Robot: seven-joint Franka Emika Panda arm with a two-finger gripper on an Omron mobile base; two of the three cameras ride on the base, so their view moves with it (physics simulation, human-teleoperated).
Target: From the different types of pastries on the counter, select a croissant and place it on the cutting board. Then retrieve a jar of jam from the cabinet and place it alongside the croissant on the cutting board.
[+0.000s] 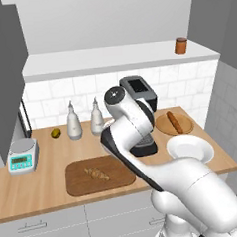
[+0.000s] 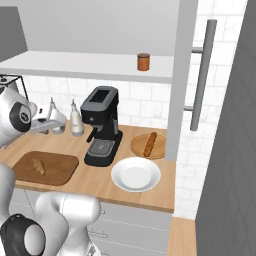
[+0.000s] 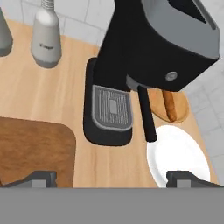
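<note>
Lighting is bright, even and diffuse, with no visible lamp and no glare. Shadows are faint: a soft dark patch sits under the coffee machine (image 3: 151, 57) on the counter (image 1: 49, 174), and the underside of the shelf (image 1: 112, 59) is slightly greyer. The rendering is low in resolution, with soft edges and slightly blurred textures; the croissant (image 1: 97, 173) is a knobbly smudge. Straight lines stay straight at the borders.

Espresso machine (image 1: 140, 114) by white plate (image 1: 190, 149) (2 bottles (image 1: 74, 122) nr. scale (image 1: 22, 154)).
</note>
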